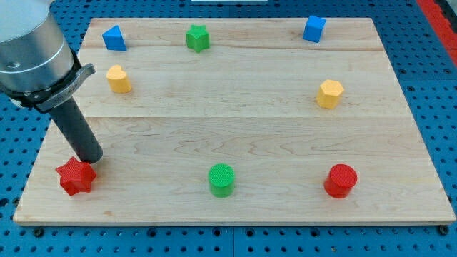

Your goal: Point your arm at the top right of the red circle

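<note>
The red circle (340,180) is a short red cylinder at the view's bottom right of the wooden board (235,128). My tip (91,160) is at the view's bottom left, touching the top right of a red star (76,176). The tip is far to the left of the red circle, with a green cylinder (221,179) between them.
A blue triangular block (113,38), a green star (197,37) and a blue cube (313,28) stand along the view's top. A yellow block (118,78) is at the left, a yellow hexagon (329,93) at the right. The arm's grey body (32,50) fills the top left.
</note>
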